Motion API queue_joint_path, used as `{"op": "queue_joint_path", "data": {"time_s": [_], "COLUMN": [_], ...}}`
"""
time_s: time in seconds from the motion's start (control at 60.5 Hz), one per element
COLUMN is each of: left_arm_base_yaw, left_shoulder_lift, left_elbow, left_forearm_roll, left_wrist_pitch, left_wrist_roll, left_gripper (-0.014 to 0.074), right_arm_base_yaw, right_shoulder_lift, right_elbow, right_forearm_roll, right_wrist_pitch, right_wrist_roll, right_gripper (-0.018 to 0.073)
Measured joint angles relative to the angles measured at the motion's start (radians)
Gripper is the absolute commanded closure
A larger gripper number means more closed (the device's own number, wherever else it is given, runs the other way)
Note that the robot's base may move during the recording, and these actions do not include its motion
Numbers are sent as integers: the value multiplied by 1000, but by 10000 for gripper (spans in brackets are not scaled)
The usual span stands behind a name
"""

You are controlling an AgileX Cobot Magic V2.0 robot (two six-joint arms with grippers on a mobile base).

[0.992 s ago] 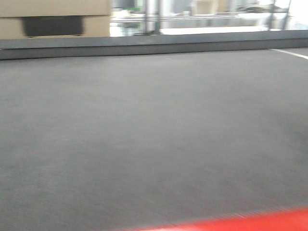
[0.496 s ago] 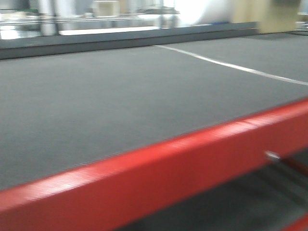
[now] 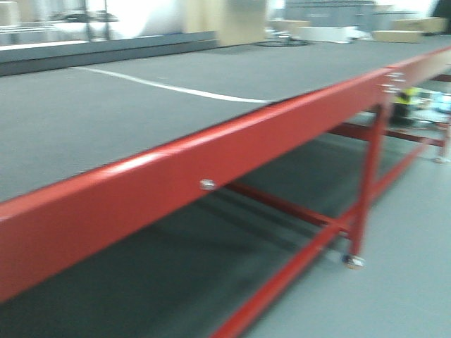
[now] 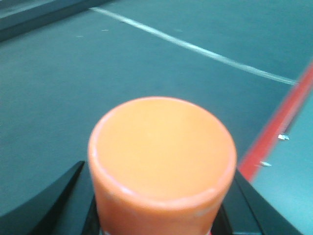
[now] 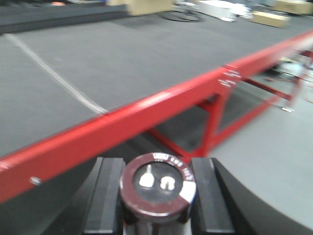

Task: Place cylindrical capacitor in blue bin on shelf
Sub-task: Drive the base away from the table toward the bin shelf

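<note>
Two cylinders are held, one in each arm. The left gripper [image 4: 161, 213] has its black fingers [image 4: 58, 198] closed against the sides of the orange, smooth-topped cylindrical capacitor [image 4: 161, 147]. The capacitor stands upright in the left wrist view, in front of the long table [image 3: 106, 113] with a dark grey felt top. The table's red metal front rail [image 3: 176, 176] runs past on the capacitor's right.

The right gripper [image 5: 157, 203] is clamped on a dark red cylinder [image 5: 157, 183] with two pale terminals on its end and white print around its rim. This cylinder hangs just outside the table's rail, on the grey floor [image 3: 409, 246] side.

On the table top a thin white line [image 3: 169, 88] crosses toward the rail. A small metal levelling foot sits under a red leg of the table. All views are blurred.
</note>
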Motion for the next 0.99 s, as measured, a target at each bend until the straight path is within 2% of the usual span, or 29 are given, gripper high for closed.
{"op": "queue_joint_path", "data": {"time_s": [0.992], "left_arm_base_yaw": [0], "left_shoulder_lift": [0], "left_elbow": [0], "left_forearm_roll": [0], "left_wrist_pitch": [0], "left_wrist_roll": [0], "left_gripper": [707], "right_arm_base_yaw": [2], "right_shoulder_lift": [0], "right_elbow": [0], "right_forearm_roll": [0], "right_wrist_pitch": [0], "right_wrist_roll": [0], "right_gripper": [711]}}
